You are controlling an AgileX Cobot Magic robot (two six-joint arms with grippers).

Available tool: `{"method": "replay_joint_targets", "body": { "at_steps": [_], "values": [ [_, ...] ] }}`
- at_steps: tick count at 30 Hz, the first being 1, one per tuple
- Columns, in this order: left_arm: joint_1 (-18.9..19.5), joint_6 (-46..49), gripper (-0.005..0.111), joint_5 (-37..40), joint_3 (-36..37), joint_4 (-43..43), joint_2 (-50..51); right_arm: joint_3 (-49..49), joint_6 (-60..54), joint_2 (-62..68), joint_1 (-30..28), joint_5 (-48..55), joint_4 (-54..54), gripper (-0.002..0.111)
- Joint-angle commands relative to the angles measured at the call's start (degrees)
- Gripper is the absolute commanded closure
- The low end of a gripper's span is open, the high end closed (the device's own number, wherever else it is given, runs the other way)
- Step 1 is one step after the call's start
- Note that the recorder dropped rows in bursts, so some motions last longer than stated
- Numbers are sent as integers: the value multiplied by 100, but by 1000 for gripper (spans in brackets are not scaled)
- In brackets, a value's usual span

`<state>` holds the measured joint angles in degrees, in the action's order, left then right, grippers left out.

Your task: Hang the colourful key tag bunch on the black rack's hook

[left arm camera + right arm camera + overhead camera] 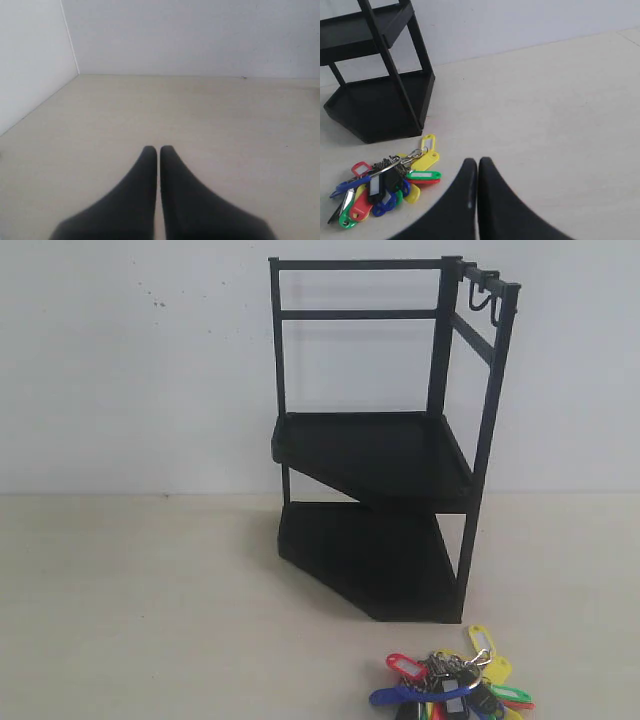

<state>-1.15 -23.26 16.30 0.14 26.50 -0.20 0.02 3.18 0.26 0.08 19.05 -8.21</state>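
I see the colourful key tag bunch (455,690) lying on the tabletop (150,610), just in front of the black rack (375,455), near its right front post. The hooks (485,292) sit high on the rack's top rail. My left gripper (158,149) and right gripper (478,161) are both clenched, fingertips together. The right one is near the bunch but apart from it.

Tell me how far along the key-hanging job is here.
Nothing looks done: the colourful plastic key tag bunch lies on the pale table near the tall black metal rack, whose top hooks hang bare. Nothing is in hand; the left tool and right tool are shut and empty. Grasping, lifting and hanging all remain.
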Motion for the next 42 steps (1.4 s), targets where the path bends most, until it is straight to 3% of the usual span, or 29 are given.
{"method": "replay_joint_targets", "body": {
  "at_steps": [1, 9, 16, 23, 24, 28, 29, 33, 36, 38, 42],
  "values": [
    [-7, -32, 102, -1, -14, 1, 20, -2, -9, -26, -16, -64, 1, 108],
    [-7, -32, 102, -1, -14, 1, 20, -2, -9, -26, -16, -64, 1, 108],
    [-7, -32, 102, -1, -14, 1, 20, -2, -26, -26, -16, -651, 1, 108],
    [-7, -32, 102, -1, -14, 1, 20, -2, 134, -26, -16, -3672, 1, 108],
    [-7, -32, 102, -1, -14, 1, 20, -2, 144, -26, -16, -4607, -11, 108],
    [-7, -32, 102, -1, -14, 1, 20, -2, 965, -26, -16, -6191, -506, 108],
    [-7, -32, 102, -1, -14, 1, 20, -65, 978, -26, -16, -6104, -655, 108],
    [-7, -32, 102, -1, -14, 1, 20, -1492, 992, 247, -16, -3987, -595, 108],
    [-7, -32, 102, -1, -14, 1, 20, -3152, 982, 1506, -16, -618, -557, 108],
    [-7, -32, 102, -1, -14, 1, 20, -3616, 982, 2131, -16, 1203, -567, 108],
    [-7, -32, 102, -1, -14, 1, 20, -3674, 881, 3005, -16, 2546, -315, 108]
  ]
}}
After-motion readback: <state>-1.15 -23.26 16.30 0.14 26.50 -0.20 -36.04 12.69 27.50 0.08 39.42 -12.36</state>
